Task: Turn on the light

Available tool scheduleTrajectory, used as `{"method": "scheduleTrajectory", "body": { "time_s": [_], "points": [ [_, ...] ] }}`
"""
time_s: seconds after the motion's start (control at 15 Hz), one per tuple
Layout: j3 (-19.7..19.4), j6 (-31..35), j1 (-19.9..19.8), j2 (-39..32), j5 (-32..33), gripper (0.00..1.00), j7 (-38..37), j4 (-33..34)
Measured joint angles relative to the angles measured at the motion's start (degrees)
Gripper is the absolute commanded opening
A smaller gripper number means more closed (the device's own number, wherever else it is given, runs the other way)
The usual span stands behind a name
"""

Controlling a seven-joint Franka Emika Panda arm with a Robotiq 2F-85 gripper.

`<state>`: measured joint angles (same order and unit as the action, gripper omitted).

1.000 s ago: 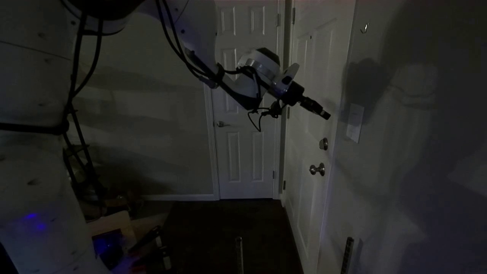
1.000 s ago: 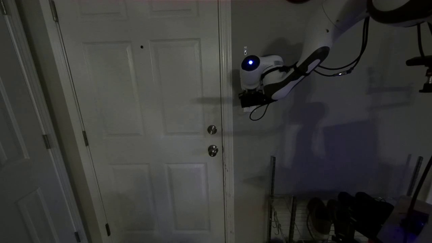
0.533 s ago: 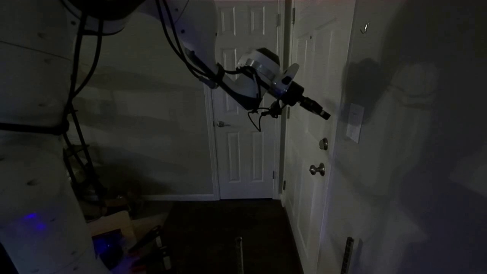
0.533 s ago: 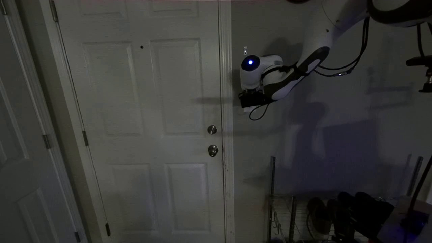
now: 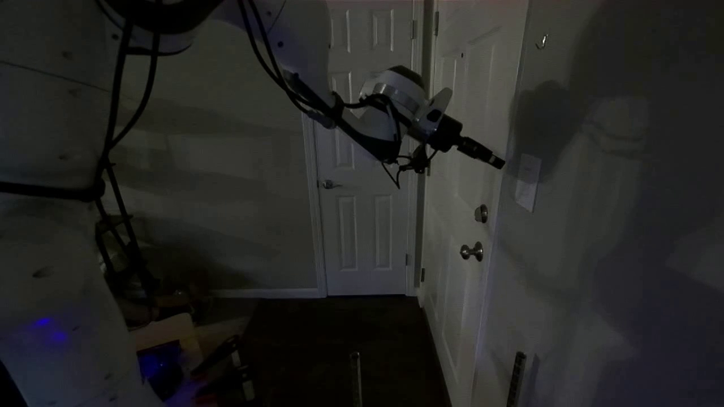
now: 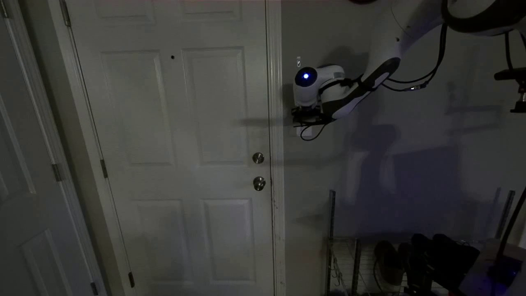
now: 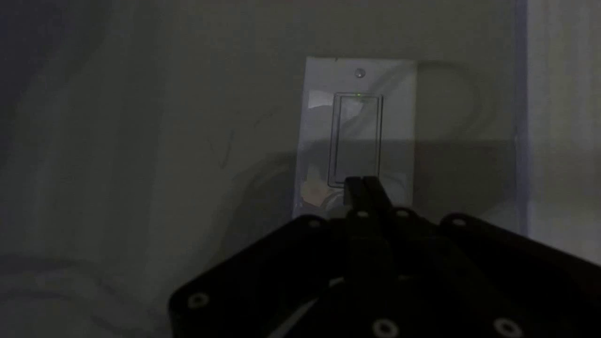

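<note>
- Wall [image 6: 402, 139] and pale door [image 6: 176, 139]: largest surfaces, parted by white trim [image 6: 276, 185]
- Arm [image 6: 386, 49]: 1 only, extended toward the wall in both exterior views
- Gripper [image 5: 498, 162]: tilted downward toward the wall, its 2 fingers [image 7: 354, 192] pressed together with nothing between
- Light-switch plate [image 5: 528, 182]: on the wall just beside the trim, long axis upright; it lies ahead of the fingers and slightly below, near but not touching
- Paddle [image 7: 357, 138]: set in the plate along the same axis; in the wrist view the fingers overlap its near end, probably the upper, since the trim's side suggests this view stands inverted; a forward push there would likely be the next step
- Green speck [image 7: 358, 95]: at the paddle's opposite end
</note>
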<state>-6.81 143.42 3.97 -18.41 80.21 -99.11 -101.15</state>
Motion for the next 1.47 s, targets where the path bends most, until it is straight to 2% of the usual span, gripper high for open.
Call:
{"method": "scheduleTrajectory", "body": {
  "time_s": [0.47,1.47],
  "points": [
    [0.6,0.0,-2.3,-2.5,-0.1,0.03,-1.3,2.3],
    [1.1,0.0,-3.6,-8.1,-0.2,0.03,-3.0,9.5]
  ]
}}
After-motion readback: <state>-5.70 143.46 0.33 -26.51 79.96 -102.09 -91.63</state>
